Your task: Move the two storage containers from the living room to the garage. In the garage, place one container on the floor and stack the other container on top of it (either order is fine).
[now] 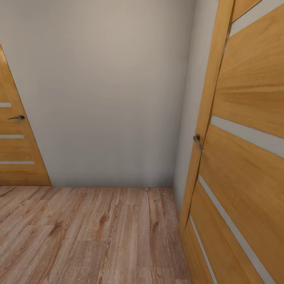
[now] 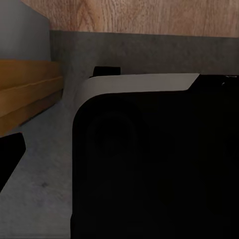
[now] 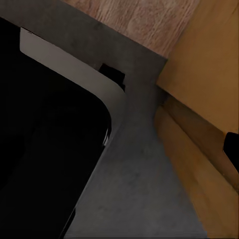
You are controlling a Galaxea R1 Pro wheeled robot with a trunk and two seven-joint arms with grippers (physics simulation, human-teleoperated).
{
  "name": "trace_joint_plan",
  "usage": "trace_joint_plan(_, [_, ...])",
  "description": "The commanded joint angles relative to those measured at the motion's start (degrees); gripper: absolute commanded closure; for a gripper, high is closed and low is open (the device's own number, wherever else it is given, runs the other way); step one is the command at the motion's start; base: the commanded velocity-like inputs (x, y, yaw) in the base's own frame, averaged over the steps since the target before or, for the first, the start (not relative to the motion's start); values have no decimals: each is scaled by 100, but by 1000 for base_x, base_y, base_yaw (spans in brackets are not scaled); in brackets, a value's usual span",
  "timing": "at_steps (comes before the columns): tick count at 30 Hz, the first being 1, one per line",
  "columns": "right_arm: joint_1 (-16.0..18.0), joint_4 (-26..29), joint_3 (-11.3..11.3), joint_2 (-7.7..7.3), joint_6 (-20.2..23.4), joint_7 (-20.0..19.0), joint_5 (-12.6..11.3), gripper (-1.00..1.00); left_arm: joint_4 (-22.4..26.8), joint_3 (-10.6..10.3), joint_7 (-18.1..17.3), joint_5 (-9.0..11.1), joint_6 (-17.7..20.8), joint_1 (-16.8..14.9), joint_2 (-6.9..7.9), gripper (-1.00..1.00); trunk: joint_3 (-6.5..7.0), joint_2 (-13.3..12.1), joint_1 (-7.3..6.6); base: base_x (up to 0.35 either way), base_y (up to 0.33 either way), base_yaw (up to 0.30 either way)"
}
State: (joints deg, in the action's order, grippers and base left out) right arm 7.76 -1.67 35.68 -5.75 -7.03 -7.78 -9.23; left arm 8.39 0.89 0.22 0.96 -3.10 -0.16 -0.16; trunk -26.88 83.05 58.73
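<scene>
The storage containers are out of view. I face a corner of a white wall (image 1: 106, 94) over a light wood plank floor (image 1: 90, 236). A dark fingertip (image 2: 9, 152) of my left gripper sits at the edge of the left wrist view, with my own black body in front of the camera's middle. A dark fingertip (image 3: 232, 145) of my right gripper sits likewise at the edge of the right wrist view. Both wrist cameras look down on my own black body (image 2: 159, 169) (image 3: 45, 139).
An orange-brown door (image 1: 244, 157) with frosted strips and a metal handle (image 1: 197, 141) stands ajar close on the right. A second such door (image 1: 14, 146) is shut at the far left. Wood floor runs between them up to the wall.
</scene>
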Motion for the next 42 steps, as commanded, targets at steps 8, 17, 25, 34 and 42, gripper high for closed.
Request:
trace_joint_plan(8, [-58, -18, 40, -96, -30, -31, -70, -100, -4, 8, 5, 46, -16, -2, -1, -100, -5, 3, 0, 0, 0, 0])
trace_joint_plan(17, [-64, -18, 39, -135, -15, -31, -71, -100, -4, 16, 2, 96, -8, -2, 12, -100, -5, 3, 0, 7, 0, 0])
trace_joint_plan(25, [-64, -18, 43, -137, 3, -10, -57, -100, -8, 13, -4, 129, -7, -2, 8, -100, -5, 3, 0, 191, 0, 0])
trace_joint_plan(34, [-64, -18, 44, -130, 19, 29, -38, -100, -8, 12, -4, 130, -7, -2, 8, -100, -5, 3, 0, 21, 0, 26])
trace_joint_plan(42, [-64, -18, 44, -135, 1, 31, -44, -100, -9, 11, -4, 128, -9, -2, 8, -100, -5, 3, 0, 1, 0, 219])
